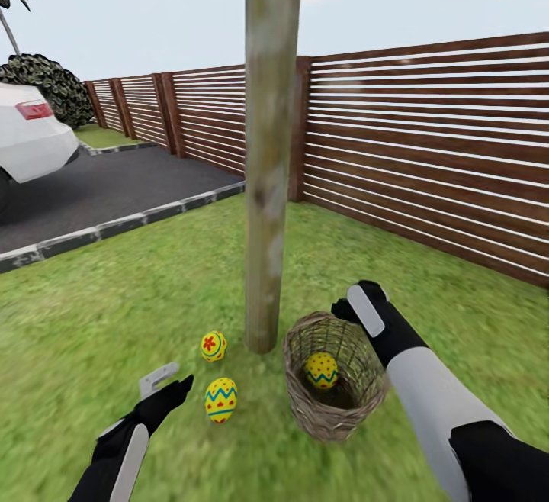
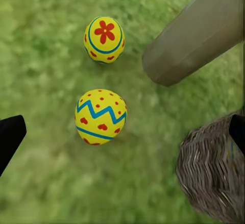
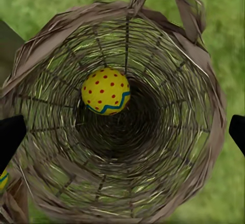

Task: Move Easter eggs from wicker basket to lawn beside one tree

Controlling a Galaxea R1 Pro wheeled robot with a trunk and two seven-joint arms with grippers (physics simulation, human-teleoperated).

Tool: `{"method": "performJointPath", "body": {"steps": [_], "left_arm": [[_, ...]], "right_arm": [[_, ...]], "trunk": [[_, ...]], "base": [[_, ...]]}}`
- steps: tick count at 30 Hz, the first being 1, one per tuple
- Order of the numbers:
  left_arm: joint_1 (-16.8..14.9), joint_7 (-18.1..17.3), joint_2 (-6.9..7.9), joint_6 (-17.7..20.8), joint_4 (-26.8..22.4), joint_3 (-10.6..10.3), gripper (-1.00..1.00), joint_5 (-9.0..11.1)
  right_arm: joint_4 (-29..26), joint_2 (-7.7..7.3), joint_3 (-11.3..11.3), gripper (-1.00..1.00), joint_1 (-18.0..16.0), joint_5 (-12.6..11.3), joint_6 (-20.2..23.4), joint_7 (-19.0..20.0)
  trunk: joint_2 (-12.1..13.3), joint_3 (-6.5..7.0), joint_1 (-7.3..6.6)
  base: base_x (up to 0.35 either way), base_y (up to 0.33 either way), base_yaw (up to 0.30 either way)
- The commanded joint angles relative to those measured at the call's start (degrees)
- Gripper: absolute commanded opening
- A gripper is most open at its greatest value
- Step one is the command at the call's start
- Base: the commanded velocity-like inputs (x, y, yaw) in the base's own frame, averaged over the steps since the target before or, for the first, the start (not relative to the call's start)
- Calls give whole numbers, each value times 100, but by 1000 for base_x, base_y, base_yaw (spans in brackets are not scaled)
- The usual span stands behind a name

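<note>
Yellow eggs are lying in two places: we are seeing two on the lawn (image 1: pixel 114 311) beside the tree (image 1: pixel 271 151), a flower-marked egg (image 1: pixel 213 345) and a zigzag egg (image 1: pixel 221 400), while the third egg (image 1: pixel 322 370) is sitting inside the wicker basket (image 1: pixel 305 403). Our left gripper (image 1: pixel 169 384) is hovering near the zigzag egg, fingers spread wide and holding nothing. Our right gripper (image 1: pixel 358 307) is hanging above the basket rim, fingers likewise apart and empty.
</note>
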Motion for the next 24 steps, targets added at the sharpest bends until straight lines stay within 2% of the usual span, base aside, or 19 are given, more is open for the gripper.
{"method": "performJointPath", "body": {"steps": [1,6,13,16,20,24], "left_arm": [[-3,7,-6,40,-11,29,100,62],[-3,7,-8,40,-11,130,100,88],[-3,7,-12,40,-6,158,100,115],[-3,7,-13,37,-3,161,100,119],[-3,2,-13,29,-16,167,100,139],[-3,3,-11,24,-63,233,100,341]], "right_arm": [[33,-3,20,100,-4,-57,18,5],[325,32,41,100,-4,-61,53,199],[768,211,51,100,-4,-62,62,254],[1052,345,50,100,-4,-57,62,268],[1242,420,49,100,-4,-54,62,275],[1402,448,52,100,-4,-53,61,282]], "trunk": [[-2,-6,2],[-2,-6,2],[-2,-6,2],[-2,-6,2],[-2,-6,2],[-42,-24,24]], "base": [[245,-236,0],[255,-201,0],[219,-72,0],[106,6,0],[36,2,0],[10,1,0]]}}
